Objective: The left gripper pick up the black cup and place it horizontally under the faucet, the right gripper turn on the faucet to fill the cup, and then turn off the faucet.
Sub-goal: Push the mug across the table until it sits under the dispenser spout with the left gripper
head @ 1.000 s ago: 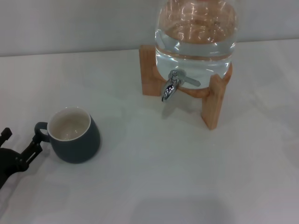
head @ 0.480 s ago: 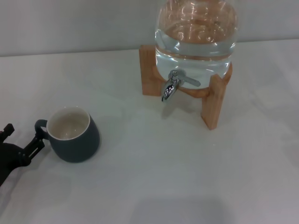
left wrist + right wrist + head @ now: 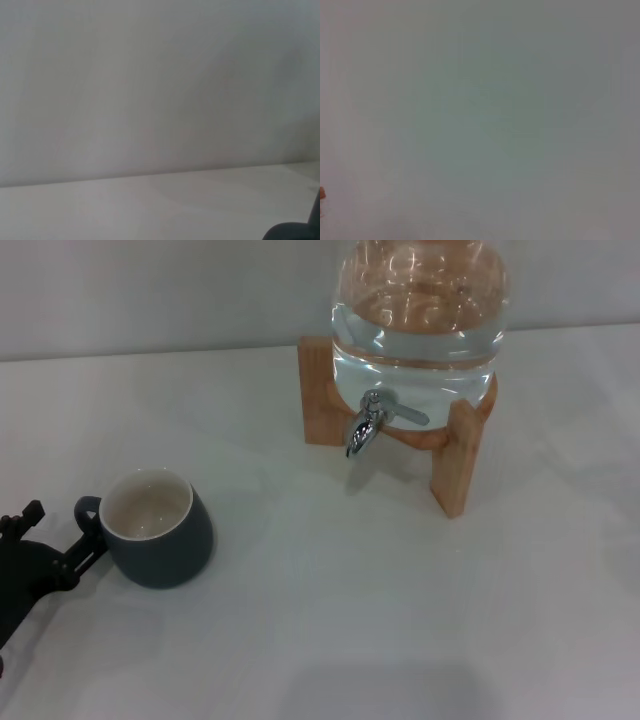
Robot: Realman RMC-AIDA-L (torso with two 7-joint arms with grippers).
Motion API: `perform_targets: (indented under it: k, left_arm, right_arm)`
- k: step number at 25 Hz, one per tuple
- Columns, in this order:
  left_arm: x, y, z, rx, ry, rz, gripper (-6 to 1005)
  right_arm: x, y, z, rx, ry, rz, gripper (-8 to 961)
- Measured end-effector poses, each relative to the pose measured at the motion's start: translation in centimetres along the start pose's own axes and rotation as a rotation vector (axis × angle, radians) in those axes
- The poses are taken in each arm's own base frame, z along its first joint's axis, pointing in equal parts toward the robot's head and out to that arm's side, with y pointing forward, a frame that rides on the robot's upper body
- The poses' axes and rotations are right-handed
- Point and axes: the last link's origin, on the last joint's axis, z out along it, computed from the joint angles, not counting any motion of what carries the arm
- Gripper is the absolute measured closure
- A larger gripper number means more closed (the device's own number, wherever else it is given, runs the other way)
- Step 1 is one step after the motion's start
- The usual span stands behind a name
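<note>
Black and jointed, the left claw (image 3: 55, 537) sits low at the near left of the head view, its two fingers spread apart: one tip lies just beside the loop handle of the black cup (image 3: 155, 528), the other stands farther out, away from the cup. Nothing is held between them. From the claw, the cup lies directly toward the water jar's side, with the handle as the nearest part of it, pointing back at the claw. The cup stands upright on the white counter (image 3: 330, 620), its cream inside facing up.

Beyond the cup, well apart from it, the faucet (image 3: 366, 426) juts from the clear glass jar (image 3: 420, 330) on its wooden stand (image 3: 458, 460); its spout points down at bare counter and its lever reaches out sideways. The cup is therefore not yet under the spout.

My reading is that the grasp turns on the handle lying between the fingers; at present only one tip is near it, so the claw looks offset to the outer side. The left arm is clearly the nearer one. The right claw shows in no view.
</note>
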Motion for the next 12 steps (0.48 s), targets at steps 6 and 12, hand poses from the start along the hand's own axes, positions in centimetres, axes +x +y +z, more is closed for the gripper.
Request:
perform_targets:
  k: [6,12]
  left_arm:
    - [-0.07,0.2,0.05,-0.003,-0.001,-0.012,233]
    - [-0.04,0.53,0.14,-0.01,0.006,-0.026,241]
  right_arm:
    - [-0.11,-0.09,-0.03,0.001,0.0,-0.003,108]
    - [-0.18,-0.13,-0.04,0.002,0.0,-0.005,108]
